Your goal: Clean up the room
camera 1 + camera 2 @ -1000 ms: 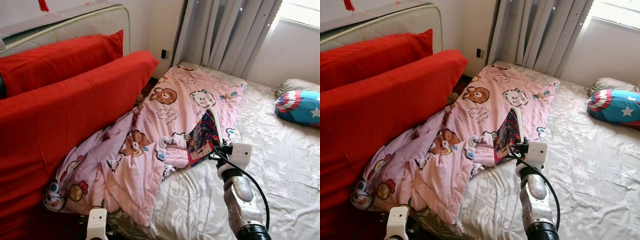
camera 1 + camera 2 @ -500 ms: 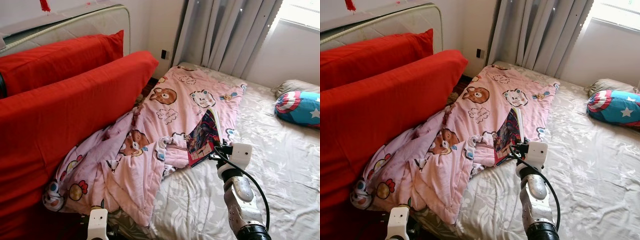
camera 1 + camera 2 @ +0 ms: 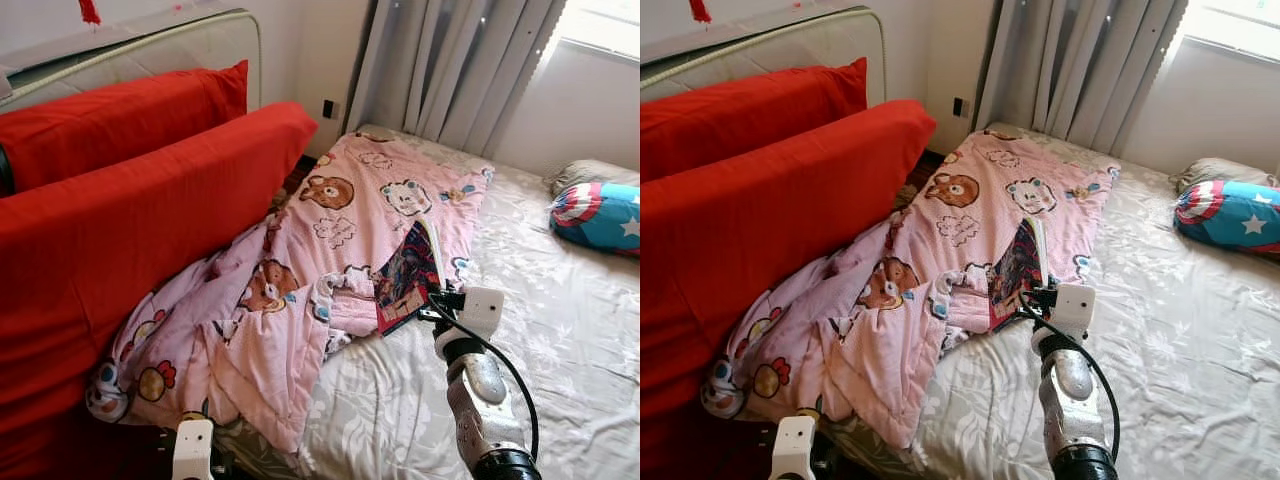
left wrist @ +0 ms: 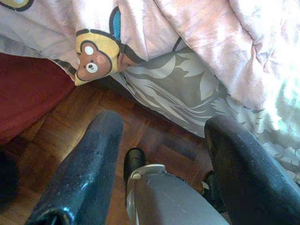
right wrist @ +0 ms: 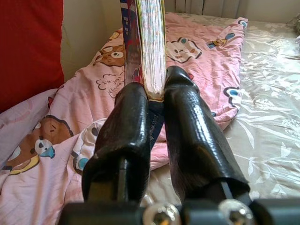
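Gripping a comic book (image 5: 149, 47) by its lower edge, the right tool (image 5: 157, 98) is standing it upright, spine and pages squeezed between both fingers, probably so it comes free of the bedding without sliding. The book is held still just above the near edge of the pink cartoon blanket (image 3: 340, 215), which is lying crumpled on the bed (image 3: 560, 330). Beside the blanket, red cushions (image 3: 130, 200) are leaning. The left tool (image 4: 161, 154) is hanging low under the blanket's hanging corner, over the wooden floor (image 4: 56, 136), fingers spread and carrying nothing, likely just waiting
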Available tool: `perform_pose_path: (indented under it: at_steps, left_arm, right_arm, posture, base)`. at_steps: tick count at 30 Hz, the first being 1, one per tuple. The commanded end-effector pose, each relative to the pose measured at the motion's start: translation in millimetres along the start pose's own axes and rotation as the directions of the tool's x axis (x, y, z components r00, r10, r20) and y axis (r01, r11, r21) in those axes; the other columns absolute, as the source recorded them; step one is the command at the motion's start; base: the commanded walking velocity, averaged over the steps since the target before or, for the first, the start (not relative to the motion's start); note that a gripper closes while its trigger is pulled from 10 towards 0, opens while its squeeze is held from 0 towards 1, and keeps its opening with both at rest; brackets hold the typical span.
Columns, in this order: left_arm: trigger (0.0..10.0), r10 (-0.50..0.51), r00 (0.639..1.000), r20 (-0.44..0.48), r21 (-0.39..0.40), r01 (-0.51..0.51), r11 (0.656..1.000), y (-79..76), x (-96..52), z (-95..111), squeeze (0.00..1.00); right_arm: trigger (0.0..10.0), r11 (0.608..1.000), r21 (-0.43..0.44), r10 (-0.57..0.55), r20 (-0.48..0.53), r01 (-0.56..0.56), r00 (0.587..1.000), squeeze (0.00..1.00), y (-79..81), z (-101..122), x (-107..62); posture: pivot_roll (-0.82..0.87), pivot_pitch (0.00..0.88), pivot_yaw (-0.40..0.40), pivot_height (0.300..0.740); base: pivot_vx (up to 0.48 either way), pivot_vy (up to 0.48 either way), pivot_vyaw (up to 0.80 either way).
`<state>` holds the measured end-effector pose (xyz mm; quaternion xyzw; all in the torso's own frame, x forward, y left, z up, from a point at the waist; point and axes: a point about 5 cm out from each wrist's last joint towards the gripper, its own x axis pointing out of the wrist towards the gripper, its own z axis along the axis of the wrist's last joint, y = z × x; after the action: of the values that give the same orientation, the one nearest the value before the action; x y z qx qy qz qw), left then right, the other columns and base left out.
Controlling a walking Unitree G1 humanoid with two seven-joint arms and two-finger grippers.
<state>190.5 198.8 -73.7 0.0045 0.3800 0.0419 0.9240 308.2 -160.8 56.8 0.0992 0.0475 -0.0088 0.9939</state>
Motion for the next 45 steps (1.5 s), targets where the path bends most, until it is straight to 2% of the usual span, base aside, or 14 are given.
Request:
perform_pose_path:
  at_steps: [1,16,31,45]
  left_arm:
    - [10.0,-0.013,0.999,-0.036,0.020,0.013,1.000,-1.7,-1.9,-8.1,0.00]
    - [10.0,-0.018,0.999,-0.038,0.033,0.019,0.999,-2.5,-2.3,-9.2,0.00]
    - [10.0,-0.025,0.999,-0.042,0.051,0.027,0.998,-3.9,-2.8,-10.9,0.00]
    - [10.0,-0.023,0.999,-0.047,0.052,0.025,0.998,-3.6,-2.7,-11.0,0.00]
  right_arm:
    - [10.0,1.000,0.017,-0.011,0.044,0.011,0.999,0.00,-0.7,8.5,3.9]
    - [10.0,1.000,0.020,-0.018,0.040,0.017,0.999,0.00,-1.0,6.6,2.8]
    - [10.0,1.000,0.019,-0.017,0.008,0.017,1.000,0.00,1.9,-0.4,-1.2]
    - [10.0,1.000,0.022,-0.015,0.005,0.014,1.000,0.00,3.9,0.0,1.0]
  posture:
    - [0.03,0.000,-0.142,0.740]
    - [0.03,0.000,-0.138,0.740]
    - [0.01,0.014,-0.127,0.740]
    - [0.01,0.011,-0.129,0.740]
  base:
    - [0.000,0.000,0.00]
    - [0.000,0.000,0.00]
    - [0.000,0.000,-0.75]
    - [0.000,-0.272,-0.76]
